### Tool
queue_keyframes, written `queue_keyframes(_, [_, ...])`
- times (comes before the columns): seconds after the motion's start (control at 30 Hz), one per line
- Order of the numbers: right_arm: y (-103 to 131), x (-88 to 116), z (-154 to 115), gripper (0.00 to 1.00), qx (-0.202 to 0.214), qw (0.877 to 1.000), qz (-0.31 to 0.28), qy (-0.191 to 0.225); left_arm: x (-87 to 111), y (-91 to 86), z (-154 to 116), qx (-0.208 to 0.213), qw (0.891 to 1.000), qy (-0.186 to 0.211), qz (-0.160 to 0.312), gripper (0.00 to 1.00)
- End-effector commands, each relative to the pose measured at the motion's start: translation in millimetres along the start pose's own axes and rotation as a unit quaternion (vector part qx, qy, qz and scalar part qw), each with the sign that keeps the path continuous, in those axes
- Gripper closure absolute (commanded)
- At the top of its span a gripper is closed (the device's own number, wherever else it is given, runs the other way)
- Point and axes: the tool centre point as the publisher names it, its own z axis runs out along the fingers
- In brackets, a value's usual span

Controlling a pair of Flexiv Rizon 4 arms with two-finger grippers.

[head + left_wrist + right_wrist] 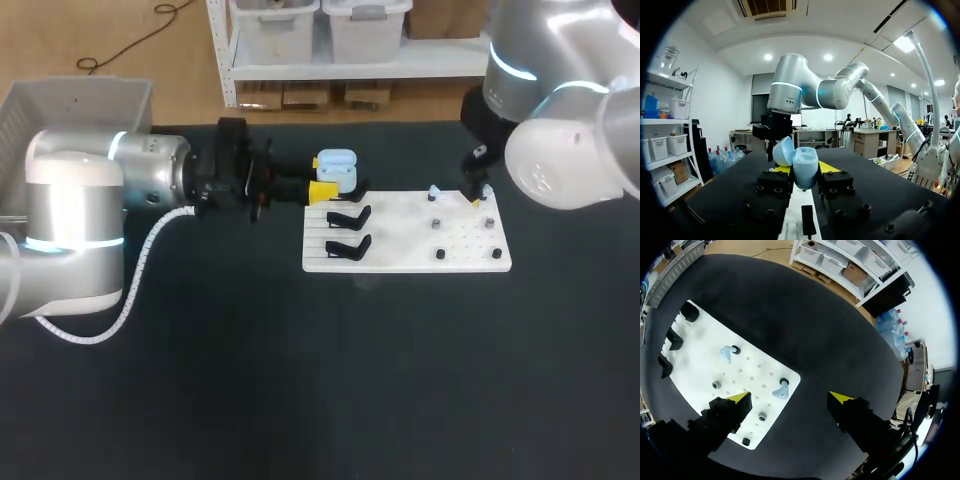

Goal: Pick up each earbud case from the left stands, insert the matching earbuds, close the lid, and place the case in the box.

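**Left fingers grip the open case; right fingers spread over the board**

The left fingers are closed on the pale blue case, one yellow tip on each side. Its lid is raised, and it sits at the far left corner of the white board. The right fingers are wide apart and hold nothing above the board's right end. One blue earbud lies under their gap, and another lies nearer the board's black stands. The board lies on the dark counter.

Head high, wrists close; all share board.
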Motion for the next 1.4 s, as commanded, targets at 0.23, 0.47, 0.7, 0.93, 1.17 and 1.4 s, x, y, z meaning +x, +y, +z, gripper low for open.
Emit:
queue_keyframes(0.23, [1, -3, 3, 0.25, 0.005, 1.0, -0.005, -0.005, 1.2, 0.0, 0, -0.001, 1.0, -0.001, 0.001, 1.0])
queue_keyframes(0.47, [5, -2, 1, 0.53, 0.008, 1.0, -0.006, -0.007, 1.2, 0.0, 0, -0.001, 1.0, -0.001, 0.001, 1.0])
queue_keyframes(0.7, [8, -3, 2, 0.56, 0.009, 1.0, -0.009, -0.007, 1.2, 0.0, 0, -0.001, 1.0, -0.001, 0.001, 1.0])
queue_keyframes(0.93, [9, -3, 3, 0.56, 0.013, 1.0, -0.01, -0.008, 1.2, 0.0, 0, -0.001, 1.0, -0.001, 0.001, 1.0])
queue_keyframes(1.17, [11, -4, 6, 0.57, 0.02, 1.0, -0.011, -0.009, 1.2, 0.0, 0, -0.001, 1.0, -0.001, 0.001, 1.0])
queue_keyframes(1.4, [10, -6, 7, 0.58, 0.037, 0.999, -0.009, -0.014, 1.2, 0.0, 0, -0.001, 1.0, -0.001, 0.001, 1.0])
